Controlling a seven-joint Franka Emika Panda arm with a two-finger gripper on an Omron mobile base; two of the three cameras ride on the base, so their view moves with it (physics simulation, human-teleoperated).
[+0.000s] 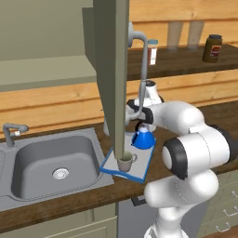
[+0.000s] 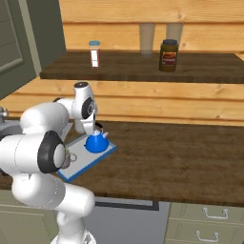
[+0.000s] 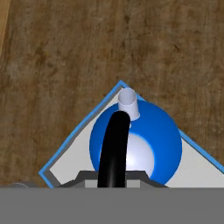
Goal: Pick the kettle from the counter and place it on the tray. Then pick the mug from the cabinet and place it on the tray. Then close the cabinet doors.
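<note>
The blue kettle (image 1: 143, 139) (image 2: 95, 144) (image 3: 162, 140) sits at the far corner of the blue-rimmed tray (image 1: 142, 166) (image 2: 83, 164) (image 3: 70, 162) on the dark wood counter (image 2: 181, 152). My gripper (image 1: 142, 124) (image 2: 96, 127) (image 3: 113, 181) points straight down over it. Its jaws are shut on the kettle's black arched handle, which runs up between them in the hand view. The grey-beige mug (image 1: 125, 162) stands on the tray's near end, partly behind a cabinet door (image 1: 111, 69). That door hangs open, edge-on, and its long silver bar handle (image 1: 143, 69) is close to my hand.
The steel sink (image 1: 51, 162) and its tap (image 1: 11, 132) lie left of the tray. On the wooden shelf behind stand a small bottle (image 1: 152, 51) (image 2: 95, 53) and a brown jar (image 1: 212, 48) (image 2: 167, 55). The open olive door (image 2: 19, 47) stands at the left in the right base view. Drawers (image 2: 205, 224) sit below the counter.
</note>
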